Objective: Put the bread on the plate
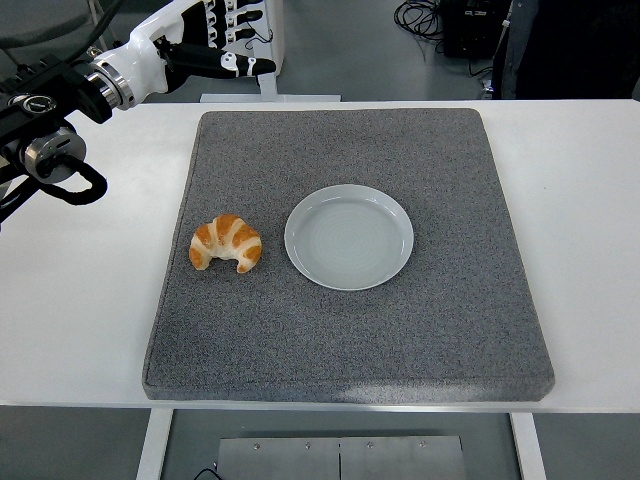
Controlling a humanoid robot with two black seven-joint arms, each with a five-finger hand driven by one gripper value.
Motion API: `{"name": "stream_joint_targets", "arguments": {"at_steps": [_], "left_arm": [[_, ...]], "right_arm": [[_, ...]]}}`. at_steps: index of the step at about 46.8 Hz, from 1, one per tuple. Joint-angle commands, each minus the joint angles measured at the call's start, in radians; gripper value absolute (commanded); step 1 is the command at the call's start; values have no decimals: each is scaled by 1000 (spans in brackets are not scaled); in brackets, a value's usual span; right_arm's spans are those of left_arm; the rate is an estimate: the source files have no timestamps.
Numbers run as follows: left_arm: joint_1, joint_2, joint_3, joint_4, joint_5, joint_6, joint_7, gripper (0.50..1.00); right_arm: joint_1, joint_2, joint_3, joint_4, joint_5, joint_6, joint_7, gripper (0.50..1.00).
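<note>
The left hand [205,45] is cut by the top edge; its arm [45,110] leaves at the left edge.

A mat [350,330] is laid on the table [590,200]. On the mat, a plate [349,237] is set near the middle, and the bread [226,243] is placed just left of the plate, apart from it. The left hand [215,40] is held behind the mat's far left corner.

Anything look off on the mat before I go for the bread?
Nothing stands out. The croissant lies whole on the grey mat just left of the empty, level plate; the left hand is up beyond the mat's far-left corner, holding nothing.
</note>
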Motion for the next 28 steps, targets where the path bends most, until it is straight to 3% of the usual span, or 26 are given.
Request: {"name": "stream_joint_targets", "arguments": {"at_steps": [1,28], "left_arm": [[-8,33,27,-35,38,-1,1,1000],[-11,172,134,-186,347,-1,-1,1000]], "right_arm": [[0,0,0,0,-1,0,0,1000],[0,0,0,0,0,0,0,1000]]}}
